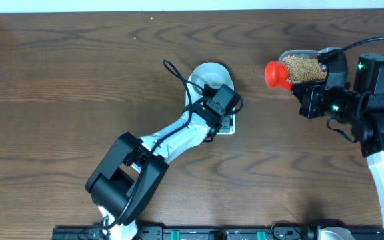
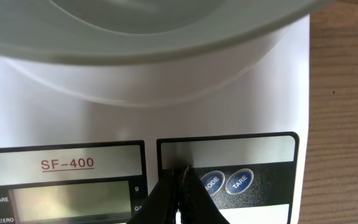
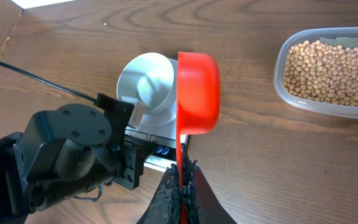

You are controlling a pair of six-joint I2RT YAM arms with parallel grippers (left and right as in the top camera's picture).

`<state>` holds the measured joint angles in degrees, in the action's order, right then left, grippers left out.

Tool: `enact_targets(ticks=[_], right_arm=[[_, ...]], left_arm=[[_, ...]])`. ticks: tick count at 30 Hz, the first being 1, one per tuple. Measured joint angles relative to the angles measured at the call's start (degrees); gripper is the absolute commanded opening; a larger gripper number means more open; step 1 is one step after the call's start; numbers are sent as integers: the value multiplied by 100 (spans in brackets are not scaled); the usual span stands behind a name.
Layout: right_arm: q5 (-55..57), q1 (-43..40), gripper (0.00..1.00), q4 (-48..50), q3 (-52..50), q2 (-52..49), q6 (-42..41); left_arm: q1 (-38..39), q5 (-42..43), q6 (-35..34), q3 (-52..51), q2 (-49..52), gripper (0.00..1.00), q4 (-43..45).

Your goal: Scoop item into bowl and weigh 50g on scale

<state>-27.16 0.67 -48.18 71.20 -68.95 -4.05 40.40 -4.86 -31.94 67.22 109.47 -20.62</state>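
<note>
left gripper (image 2: 182, 176) closed at scale (image 2: 272, 112) panel | right gripper (image 3: 180, 177) clamps red scoop (image 3: 197, 93), contents unclear, right of scale | bowl (image 3: 143, 84) on scale

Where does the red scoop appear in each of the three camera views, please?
Overhead: right of centre, the red scoop at the left end of the bean tub.
Left wrist: not in it.
Right wrist: centre, its handle pinched by the right tool.
Shared landmark: the bowl on the scale, seen in all three.
</note>
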Motion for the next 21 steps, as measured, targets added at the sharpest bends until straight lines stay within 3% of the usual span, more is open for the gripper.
enact_targets(ticks=[21], right_arm=[[2, 0, 1, -221, 0, 0, 26]], left_arm=[[0, 0, -92, 4, 0, 7, -20]])
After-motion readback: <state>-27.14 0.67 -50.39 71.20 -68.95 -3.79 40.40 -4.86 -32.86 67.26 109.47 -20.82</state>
